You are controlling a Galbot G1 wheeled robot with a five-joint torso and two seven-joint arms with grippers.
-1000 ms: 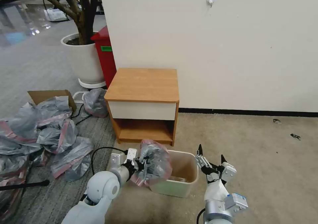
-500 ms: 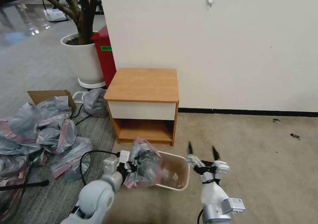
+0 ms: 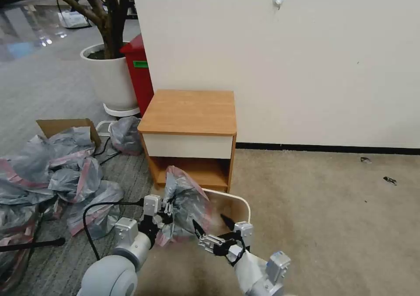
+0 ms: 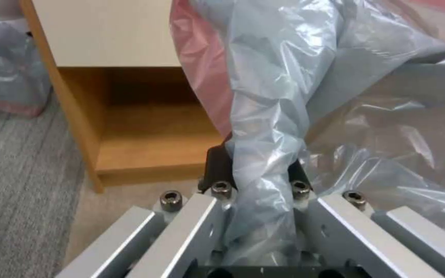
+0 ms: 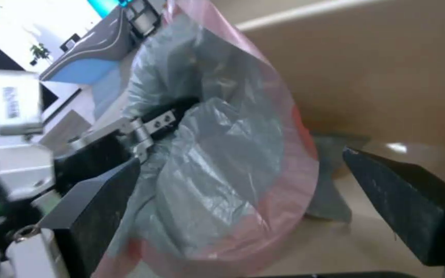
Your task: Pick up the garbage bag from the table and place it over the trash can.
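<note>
Garbage bag [image 3: 186, 202], crinkled translucent grey plastic, pink-banded rim: clamped in left pincer [image 3: 165, 213]; right pincer [image 3: 212, 230] spread apart beside it, at cream trash can [image 3: 238, 200]

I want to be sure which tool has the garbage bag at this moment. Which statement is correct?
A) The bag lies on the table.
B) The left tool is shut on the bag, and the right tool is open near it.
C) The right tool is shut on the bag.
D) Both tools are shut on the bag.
B: the left tool pinches a bunched fold of the garbage bag, while the right tool stands open beside it.
</note>
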